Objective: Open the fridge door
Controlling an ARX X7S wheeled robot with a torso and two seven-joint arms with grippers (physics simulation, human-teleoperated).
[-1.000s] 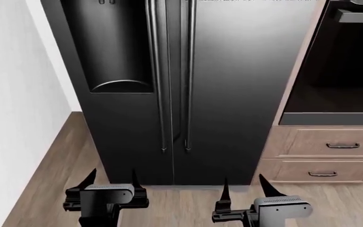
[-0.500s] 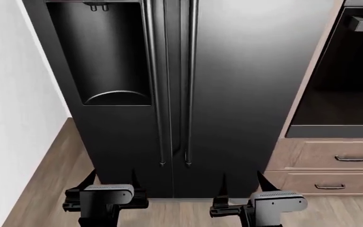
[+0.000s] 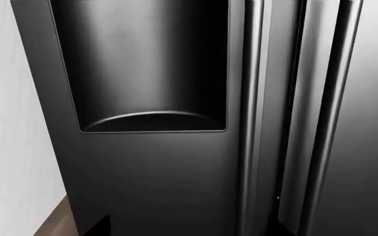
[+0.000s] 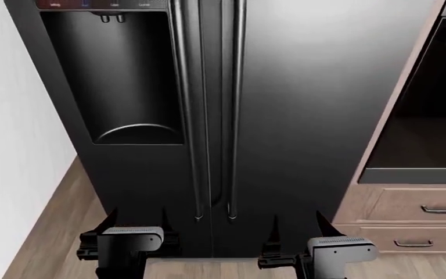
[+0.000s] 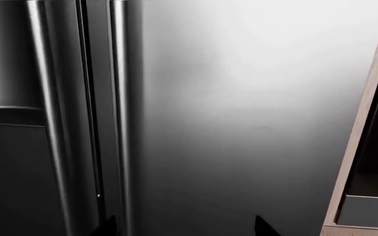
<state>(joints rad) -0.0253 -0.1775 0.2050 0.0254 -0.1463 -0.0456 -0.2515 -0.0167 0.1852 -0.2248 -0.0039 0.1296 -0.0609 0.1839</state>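
Observation:
The fridge door (image 4: 308, 104) is the wide, plain glossy black panel on the right, shut. Its long vertical bar handle (image 4: 236, 116) runs along its left edge. In the right wrist view the door (image 5: 241, 123) fills the frame, with the handle (image 5: 118, 123) to one side. The handle (image 3: 330, 123) also shows in the left wrist view. My left gripper (image 4: 137, 216) is open low before the narrower dispenser door (image 4: 130, 75). My right gripper (image 4: 297, 220) is open low before the fridge door, right of the handle's lower end. Both hold nothing.
A dark oven door (image 4: 432, 116) in a wood cabinet stands right of the fridge, with two drawers (image 4: 424, 209) below it. A white wall (image 4: 14, 145) closes the left side. Wood floor (image 4: 60, 221) runs under the grippers.
The fridge has grown larger and slid down in the head view as the robot closed in. Both grippers keep their places in that view and stay open.

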